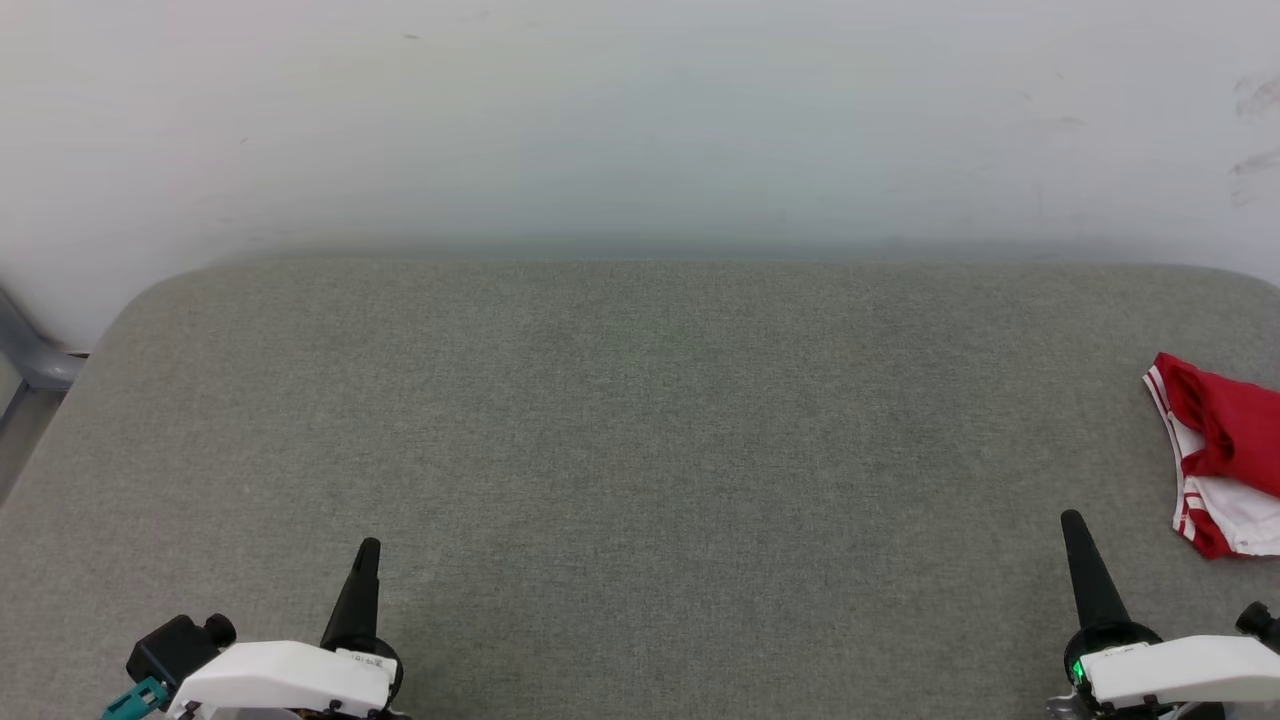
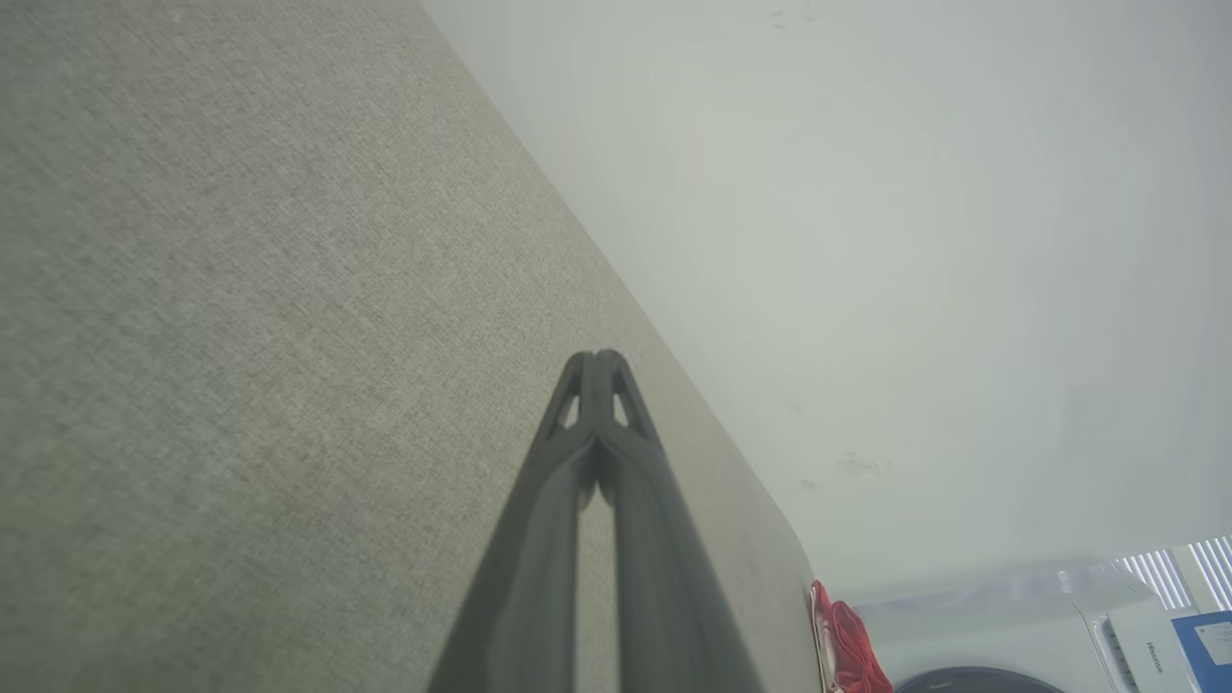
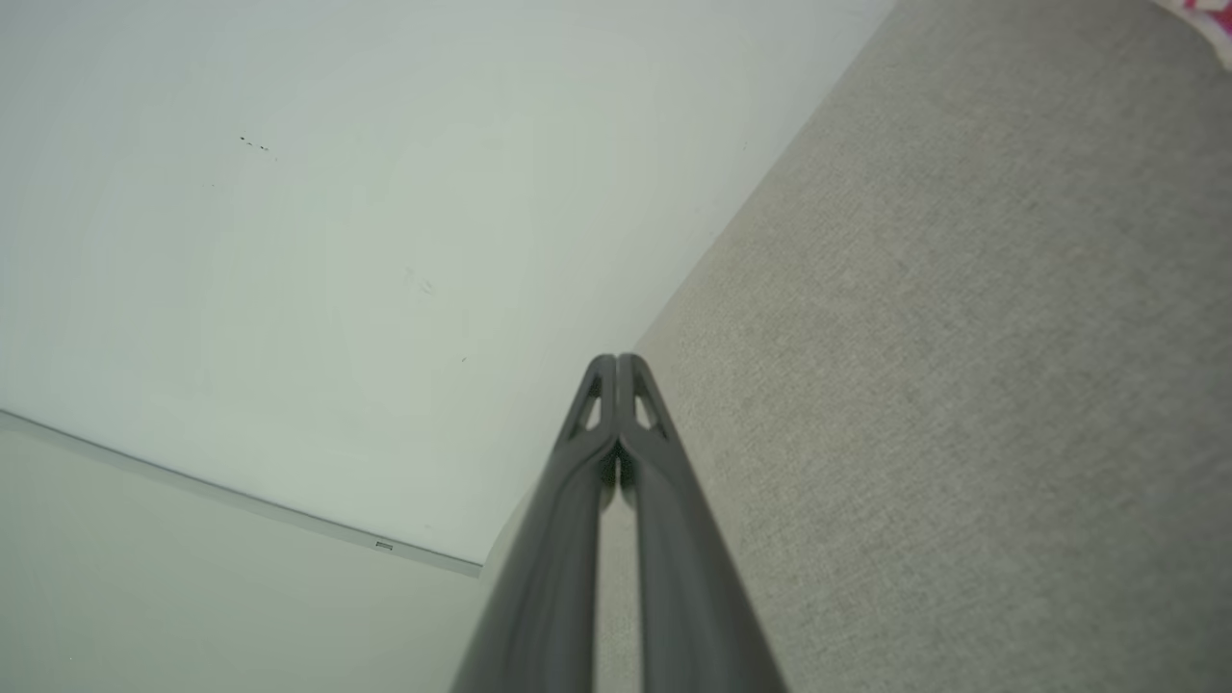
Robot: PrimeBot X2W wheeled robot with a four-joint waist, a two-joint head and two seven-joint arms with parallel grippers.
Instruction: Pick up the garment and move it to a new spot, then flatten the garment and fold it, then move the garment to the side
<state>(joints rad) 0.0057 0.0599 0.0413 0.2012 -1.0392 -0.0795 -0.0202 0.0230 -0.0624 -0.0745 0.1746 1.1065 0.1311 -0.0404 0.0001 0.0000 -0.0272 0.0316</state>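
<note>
My left gripper (image 1: 367, 550) and right gripper (image 1: 1073, 520): both pinched closed, empty. Garment (image 1: 1225, 440) bunched near table (image 1: 640, 450) right edge; reach could shove it off or catch 1 layer.

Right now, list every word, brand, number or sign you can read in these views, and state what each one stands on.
"Hisense": on the white appliance, printed sideways, small and soft, so a likely reading only.
Blue label beside it: too blurred to read.
Sticker on the left hand's white casing: too small to read.
Garment: no lettering on the part in view.
</note>
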